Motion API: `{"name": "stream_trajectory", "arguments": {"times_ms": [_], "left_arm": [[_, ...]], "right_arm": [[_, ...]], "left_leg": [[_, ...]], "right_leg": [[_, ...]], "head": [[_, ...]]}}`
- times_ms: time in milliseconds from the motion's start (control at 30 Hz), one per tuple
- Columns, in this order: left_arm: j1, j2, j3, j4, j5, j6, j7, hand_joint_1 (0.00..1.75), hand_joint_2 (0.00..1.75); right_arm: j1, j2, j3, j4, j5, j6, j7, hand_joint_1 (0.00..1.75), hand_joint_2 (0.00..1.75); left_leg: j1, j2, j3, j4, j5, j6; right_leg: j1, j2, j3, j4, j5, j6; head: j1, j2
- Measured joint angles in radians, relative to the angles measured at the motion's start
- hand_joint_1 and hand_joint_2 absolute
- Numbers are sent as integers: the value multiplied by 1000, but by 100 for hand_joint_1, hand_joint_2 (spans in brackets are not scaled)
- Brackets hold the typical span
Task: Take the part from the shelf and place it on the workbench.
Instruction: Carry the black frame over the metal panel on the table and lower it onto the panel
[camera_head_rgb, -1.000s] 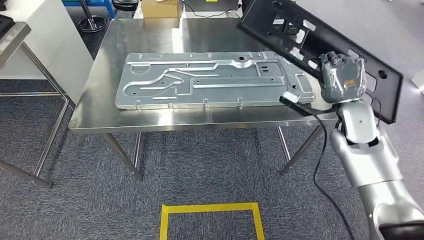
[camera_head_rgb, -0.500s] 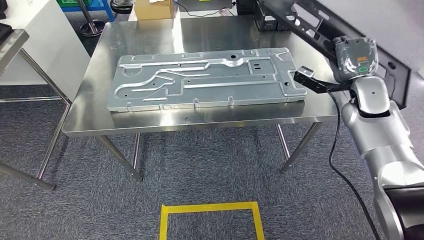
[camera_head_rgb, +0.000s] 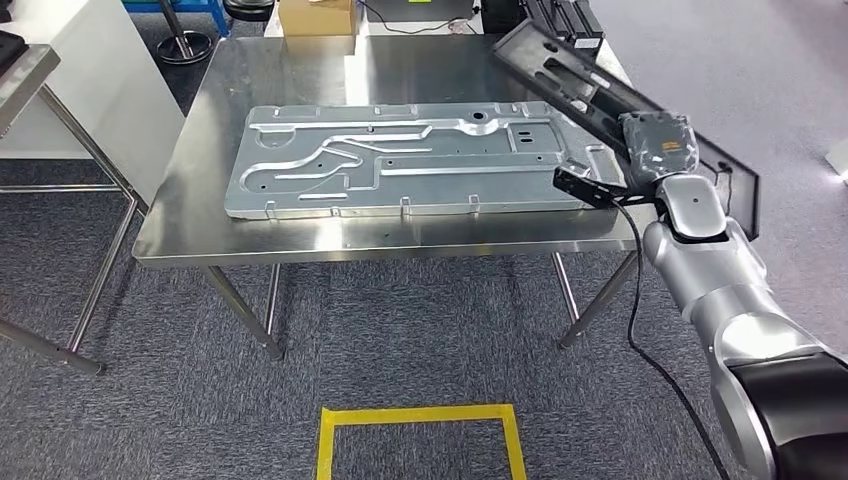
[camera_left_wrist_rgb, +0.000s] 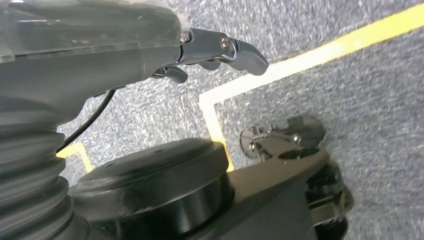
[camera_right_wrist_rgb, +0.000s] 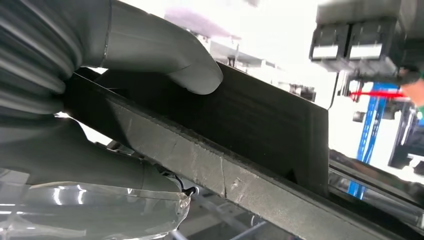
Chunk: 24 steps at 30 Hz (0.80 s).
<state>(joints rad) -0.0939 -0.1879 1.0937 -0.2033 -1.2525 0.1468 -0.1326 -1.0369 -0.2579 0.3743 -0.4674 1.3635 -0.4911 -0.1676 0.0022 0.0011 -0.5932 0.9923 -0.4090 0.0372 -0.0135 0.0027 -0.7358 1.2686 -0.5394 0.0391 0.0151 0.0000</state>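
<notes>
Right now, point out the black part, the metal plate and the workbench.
black part (camera_head_rgb: 560, 76), head view, on its upper section over the table corner.
metal plate (camera_head_rgb: 400, 160), head view, on the middle of its stamped face.
workbench (camera_head_rgb: 290, 70), head view, on bare steel top behind the plate.

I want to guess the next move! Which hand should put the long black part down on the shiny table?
The right hand. It already grips the black part, tilted over the steel workbench. The left hand hangs low over the carpet, holding nothing.
</notes>
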Motion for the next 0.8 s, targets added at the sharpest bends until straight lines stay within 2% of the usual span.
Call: {"name": "stream_trajectory", "arguments": {"times_ms": [33, 67, 133, 167, 200, 233, 300, 367, 400, 467, 500, 533, 567, 600, 667, 733, 800], "left_arm": [[1, 0, 0, 0, 0, 0, 1, 0, 175], [2, 0, 0, 0, 0, 0, 2, 0, 175], [1, -1, 0, 0, 0, -2, 2, 0, 175], [1, -1, 0, 0, 0, -2, 3, 0, 175], [1, -1, 0, 0, 0, -3, 3, 0, 175], [1, -1, 0, 0, -1, -4, 3, 0, 175], [2, 0, 0, 0, -2, -6, 6, 0, 175], [1, 0, 0, 0, -3, -8, 7, 0, 175], [1, 0, 0, 0, -3, -10, 8, 0, 175], [-1, -1, 0, 0, -3, -12, 8, 0, 175], [-2, -1, 0, 0, -3, -13, 8, 0, 175], [-4, -1, 0, 0, -3, -13, 9, 0, 175], [-5, -1, 0, 0, -3, -14, 10, 0, 175], [-5, -1, 0, 0, -3, -14, 12, 0, 175], [-3, 0, 1, 0, -3, -13, 16, 0, 175], [0, 1, 1, 0, -2, -12, 20, 0, 175], [1, 0, 1, 0, -1, -12, 22, 0, 175]], "right_arm": [[3, 5, 3, 11, 3, 0, 0, 175, 175], [6, 10, 6, 18, 6, 0, 0, 175, 175], [5, 17, 11, 28, 10, 1, 0, 175, 175], [2, 21, 14, 32, 13, 2, 0, 175, 175], [-2, 24, 16, 36, 17, 5, 0, 175, 175], [-5, 28, 19, 40, 22, 8, 0, 175, 175], [-7, 36, 24, 48, 31, 19, 0, 175, 175], [-11, 46, 29, 54, 39, 30, 2, 175, 175], [-14, 52, 31, 56, 44, 35, 4, 175, 175], [-24, 63, 38, 61, 54, 48, 9, 175, 175], [-30, 67, 42, 65, 59, 57, 11, 175, 175], [-37, 71, 47, 69, 66, 67, 12, 175, 175], [-45, 75, 53, 73, 72, 78, 13, 175, 175], [-54, 79, 58, 77, 77, 89, 13, 175, 175], [-79, 87, 70, 83, 86, 108, 13, 175, 175], [-107, 92, 79, 89, 93, 126, 10, 175, 175], [-128, 96, 88, 95, 97, 144, 6, 175, 175]], "left_leg": [[0, 0, 0, 1, -1, -1], [1, -1, 0, 4, -2, -3], [2, -2, -1, 11, -8, -10], [0, -2, -3, 16, -12, -15], [-2, -2, -5, 20, -14, -20], [-3, -3, -7, 21, -15, -24], [-3, -2, -7, 21, -17, -34], [-1, -2, -17, 47, -38, -44], [0, -2, -35, 90, -64, -49], [1, -2, -97, 226, -129, -53], [1, -2, -127, 289, -150, -53], [1, -2, -142, 322, -153, -51], [1, -2, -139, 315, -136, -48], [0, -2, -117, 269, -105, -42], [-5, -3, -52, 129, -40, -23], [-10, -2, -15, 45, -20, -14], [-10, -4, -11, 30, -21, -13]], "right_leg": [[-3, -1, -11, 17, 5, 2], [-6, -1, -2, -6, 29, 3], [-10, -4, 57, -134, 95, 4], [-9, -4, 85, -193, 116, 2], [-7, -4, 102, -230, 125, -2], [-4, -3, 107, -243, 122, -7], [-2, -2, 107, -245, 123, -19], [-5, -2, 109, -248, 124, -33], [-6, -2, 110, -250, 125, -39], [-3, -3, 110, -249, 124, -47], [0, -2, 110, -248, 124, -48], [2, -2, 110, -247, 123, -49], [4, -1, 111, -246, 123, -50], [7, 1, 112, -246, 122, -51], [12, 6, 112, -244, 121, -50], [13, 7, 108, -243, 122, -43], [13, 6, 106, -245, 126, -31]], "head": [[0, 0], [0, 0], [0, 0], [0, 0], [0, 0], [-1, 0], [-2, 0], [-3, 0], [-4, 0], [-5, 0], [-5, 0], [-5, 0], [-5, 0], [-5, 0], [-5, 0], [-5, 0], [-5, 0]]}}
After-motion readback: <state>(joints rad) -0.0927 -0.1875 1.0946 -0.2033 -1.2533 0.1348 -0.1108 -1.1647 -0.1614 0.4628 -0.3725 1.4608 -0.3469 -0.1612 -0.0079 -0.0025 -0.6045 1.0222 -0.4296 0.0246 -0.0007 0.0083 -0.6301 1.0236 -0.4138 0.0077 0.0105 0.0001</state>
